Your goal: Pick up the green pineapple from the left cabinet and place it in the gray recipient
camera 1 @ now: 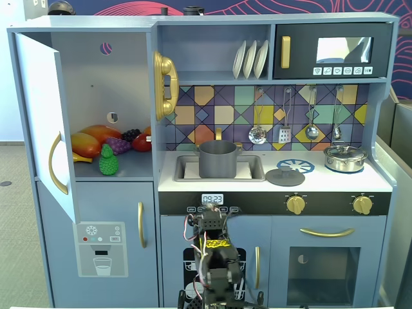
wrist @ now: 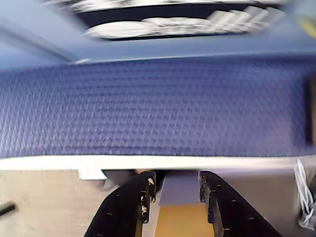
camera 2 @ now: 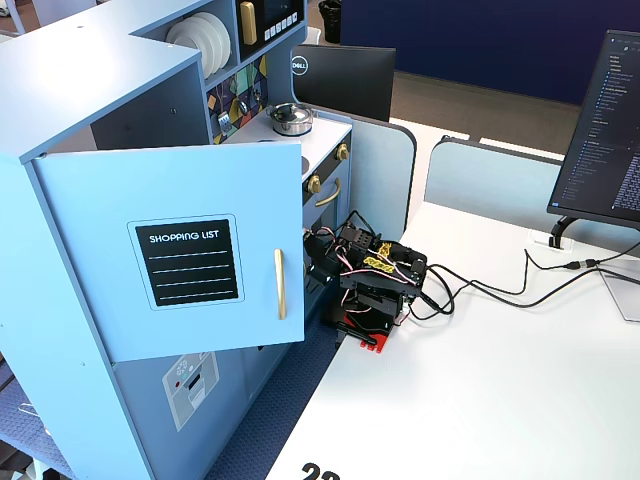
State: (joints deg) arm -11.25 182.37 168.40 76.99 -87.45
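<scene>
The green pineapple [camera 1: 108,161] stands upright at the front of the left cabinet [camera 1: 103,77], whose door [camera 1: 42,122] is swung open. The gray recipient [camera 1: 217,159] sits in the sink at the counter's middle. My arm [camera 1: 214,257] is folded low in front of the kitchen's base, far below both; it also shows in a fixed view [camera 2: 375,285]. In the wrist view my gripper [wrist: 175,187] is open with nothing between its jaws, over a blue textured surface. The pineapple and the recipient are out of the wrist view.
An orange-red mango [camera 1: 96,135], purple grapes [camera 1: 119,145] and other fruit lie behind the pineapple. A gray lid [camera 1: 284,176] and a silver lidded pot [camera 1: 345,157] sit on the counter. The open door [camera 2: 200,260] juts out beside my arm. Cables [camera 2: 490,290] run across the white table.
</scene>
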